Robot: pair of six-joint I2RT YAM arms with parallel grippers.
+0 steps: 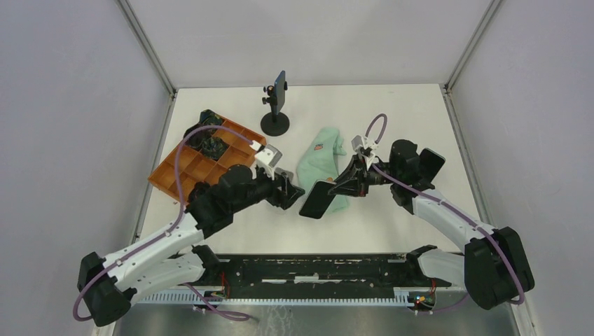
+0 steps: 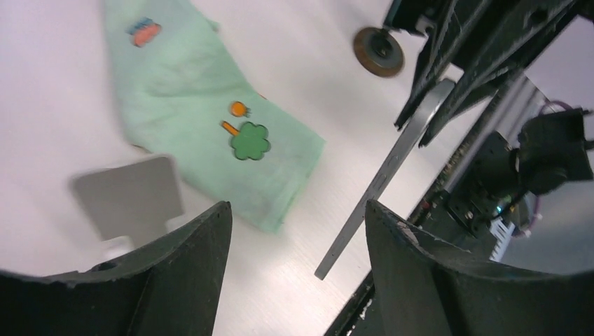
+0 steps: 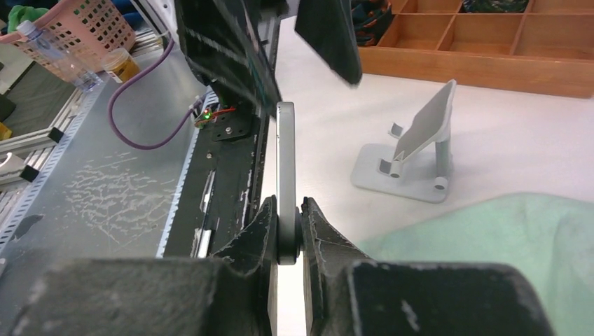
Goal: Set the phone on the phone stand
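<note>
two right fingers (image 3: 256,231) pinch the phone (image 3: 286,154) edgewise

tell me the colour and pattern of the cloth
The cloth is mint green with a green clover and orange motifs; clearest in the left wrist view.

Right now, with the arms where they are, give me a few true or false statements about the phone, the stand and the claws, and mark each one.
1. The right claw is clamped on the phone. True.
2. The phone sits on the grey stand. False: the stand is bare, and the phone is held in the right claw, apart from it.
3. The left claw grips the green cloth. False: that claw is open and empty, and the cloth lies on the table.
4. A brown tray with compartments sits on the left side of the table. True.
</note>
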